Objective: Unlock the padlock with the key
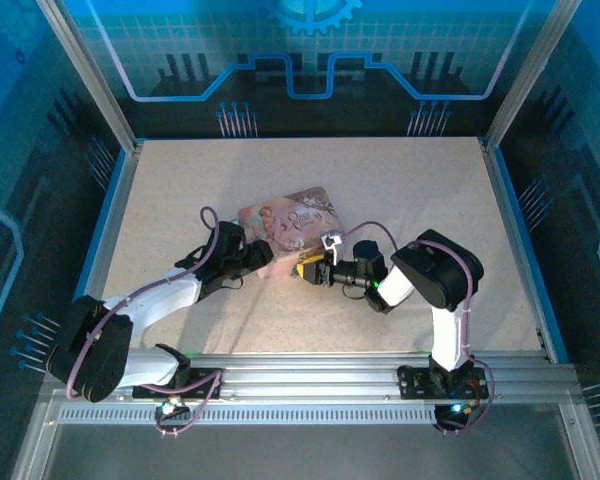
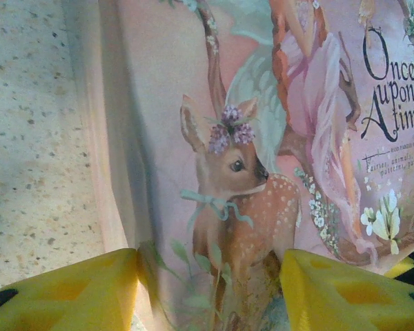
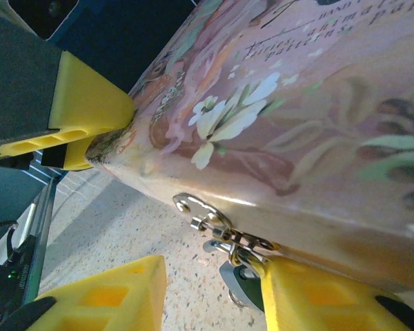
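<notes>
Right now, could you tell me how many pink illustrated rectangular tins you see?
1: the pink illustrated rectangular tin lies mid-table, between the left gripper and the right gripper.

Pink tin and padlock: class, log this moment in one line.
left fingers: at pink illustrated rectangular tin corner | right fingers: open beside tiny dark metal padlock | padlock: hanging under clasp

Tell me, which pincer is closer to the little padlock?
Right. The right pincer has the padlock between its fingers; the left pincer grips the pink tin at a corner away from the lock.
</notes>
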### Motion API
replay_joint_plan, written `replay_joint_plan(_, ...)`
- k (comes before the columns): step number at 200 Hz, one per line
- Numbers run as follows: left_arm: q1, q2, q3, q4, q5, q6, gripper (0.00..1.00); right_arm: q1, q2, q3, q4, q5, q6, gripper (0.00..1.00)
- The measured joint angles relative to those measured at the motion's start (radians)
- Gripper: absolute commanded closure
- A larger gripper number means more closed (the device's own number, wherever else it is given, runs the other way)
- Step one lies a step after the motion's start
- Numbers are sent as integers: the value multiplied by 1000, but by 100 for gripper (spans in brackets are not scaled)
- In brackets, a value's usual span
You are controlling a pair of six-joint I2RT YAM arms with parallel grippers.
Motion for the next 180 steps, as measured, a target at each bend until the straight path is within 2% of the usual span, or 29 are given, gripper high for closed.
replay_joint_plan(104,-73,7,0,8,71,-62,44,-58,-119,-60,-111,8,-29,36)
replay_joint_plan(148,-79,12,0,17,84,-62,44,-68,-128,-64,-119,-5,-39,35)
replay_joint_plan(180,-84,13,0,18,84,-62,44,-72,-103,-64,-76,-12,-32,40)
